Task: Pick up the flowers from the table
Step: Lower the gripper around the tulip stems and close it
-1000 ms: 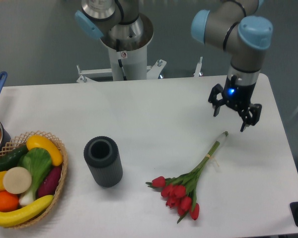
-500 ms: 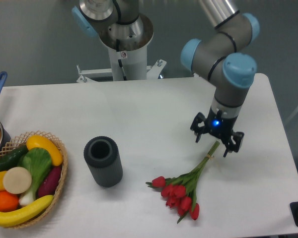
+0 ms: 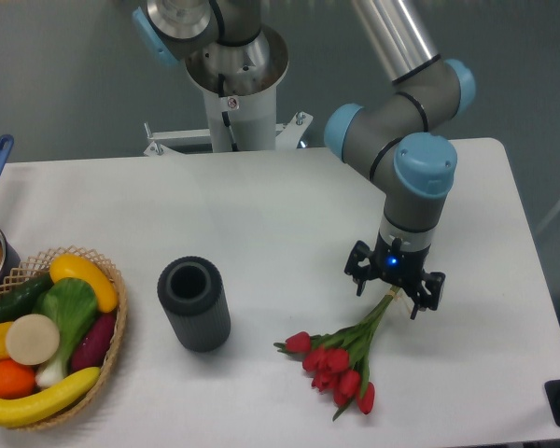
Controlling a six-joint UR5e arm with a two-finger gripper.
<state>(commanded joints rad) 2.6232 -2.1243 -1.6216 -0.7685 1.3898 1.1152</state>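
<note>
White tabletop, matte and smooth, with rounded corners: the table [image 3: 280,201] is filling most of the view, grey wall behind.

Nearest me, the flowers [image 3: 341,359] are lying flat on the table toward the front right: red tulip heads bunched and pointing at the front edge, glossy and rounded, with long thin green stems running up and to the right. A pale band is tying the stems, but it is too small to read clearly under the tool.

Just behind the blooms, the gripper [image 3: 394,294] is hanging directly over the upper stems, its dark fingers spread apart and straddling the stem line. The fingertips are not touching the stems; I cannot tell whether they are touching the table yet. Nothing is being pinched.

Step in hand, as I am judging it: final approach before the grasp. The next move is calling for the fingers to close across the stems at or near the band, then a straight lift. Stems look thin and springy, so I am expecting them to slip or splay if the pinch lands off-centre.

To the left, a dark ribbed cylinder [image 3: 194,303], open at the top, is standing upright, well apart from the flowers. At the far left front, a woven basket [image 3: 118,327] is holding smooth plastic-looking produce. Farther back, the arm's grey base column [image 3: 238,89] is rising behind the table.
</note>
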